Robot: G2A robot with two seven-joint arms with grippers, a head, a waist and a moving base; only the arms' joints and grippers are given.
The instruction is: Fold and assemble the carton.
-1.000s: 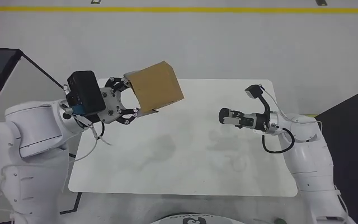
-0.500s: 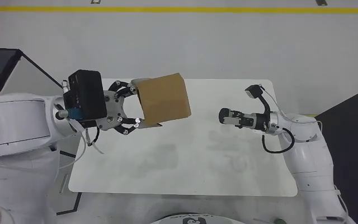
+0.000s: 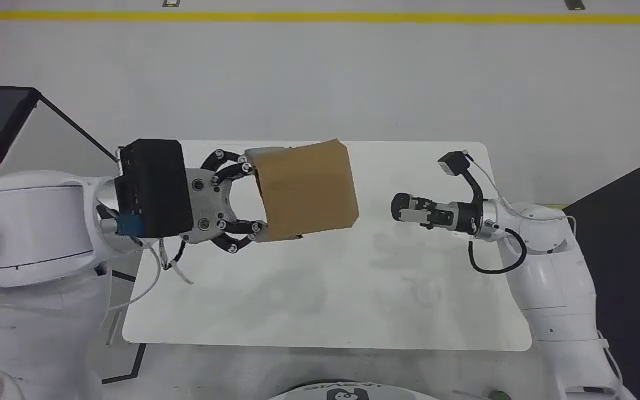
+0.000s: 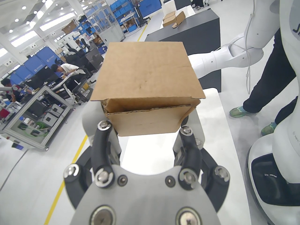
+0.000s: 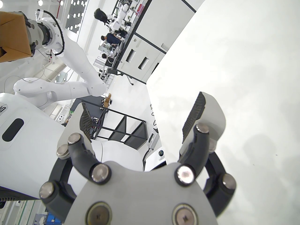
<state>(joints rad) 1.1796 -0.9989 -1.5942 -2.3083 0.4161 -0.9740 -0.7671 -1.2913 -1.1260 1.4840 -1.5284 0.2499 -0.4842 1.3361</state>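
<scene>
The carton point(image 3: 305, 188) is held up off the white tabletop point(image 3: 400, 300), hanging over the part that lies at about 11 o'clock from the tabletop's middle. It is a plain brown box, turned a little so that its edges run askew to the tabletop's edges. The left arm point(image 3: 60, 230) comes in from the 9 o'clock side, and the left jaws are clenched on the carton's 9 o'clock end.

In the left wrist view the two black fingers point(image 4: 103, 136) press from either side on the lower part of the carton point(image 4: 145, 83). Its broad upper panel is flat and closed. The end nearest the wrist shows a folded flap with a ragged edge tucked under that panel.

The right arm point(image 3: 540, 250) reaches in from the 3 o'clock side. The right jaws hang over the tabletop at about 2 o'clock from its middle, pointing toward 9 o'clock at the carton, with a gap of bare tabletop between them and the box. They are released. In the right wrist view the ribbed pads point(image 5: 199, 113) stand wide apart with nothing between them. The carton point(image 5: 13, 36) shows far off in that view, gripped at the end of the other arm.

On the floor a yellow line point(image 3: 300, 16) runs along the 12 o'clock edge of the top view. In the left wrist view, a dark counter point(image 4: 194, 33) beyond the tabletop carries a few more brown boxes point(image 4: 172, 19).
</scene>
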